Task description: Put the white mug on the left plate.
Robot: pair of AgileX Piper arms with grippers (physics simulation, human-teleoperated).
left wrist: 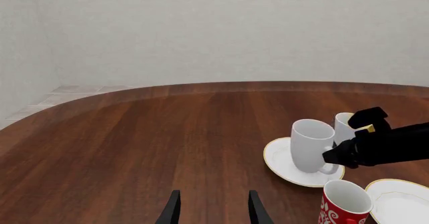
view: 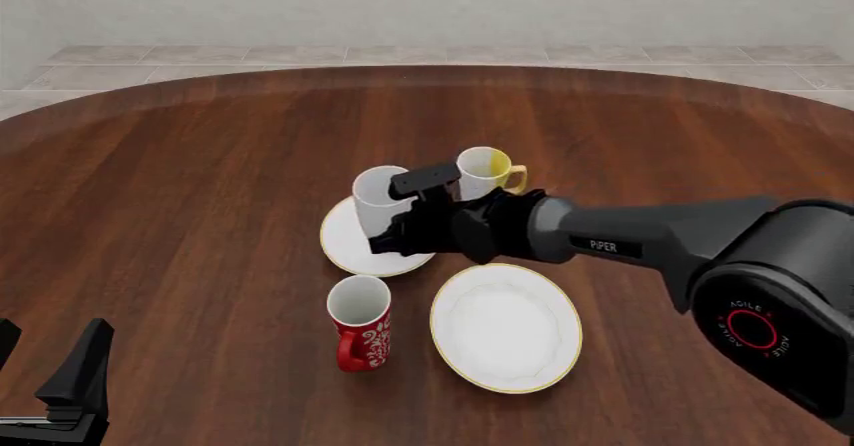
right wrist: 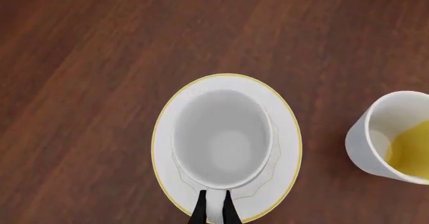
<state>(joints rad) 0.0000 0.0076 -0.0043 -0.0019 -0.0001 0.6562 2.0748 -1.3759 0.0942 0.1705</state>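
Note:
The white mug [view: 379, 192] stands upright on the left plate [view: 343, 248], a small white plate with a thin gold rim. In the right wrist view I look straight down into the mug [right wrist: 221, 138], which sits centred on the plate [right wrist: 287, 133]. My right gripper [right wrist: 214, 211] is shut on the mug's white handle, reaching in from the right [view: 398, 232]. In the left wrist view the mug [left wrist: 310, 143] rests on the plate [left wrist: 276, 156]. My left gripper [left wrist: 214, 209] is open and empty, low at the near left [view: 60, 386], far from the mug.
A white-and-yellow mug [view: 483, 173] stands just behind the right arm, close to the plate. A red patterned mug [view: 360, 322] stands in front of the plate. A larger white plate [view: 506, 328] lies to the red mug's right.

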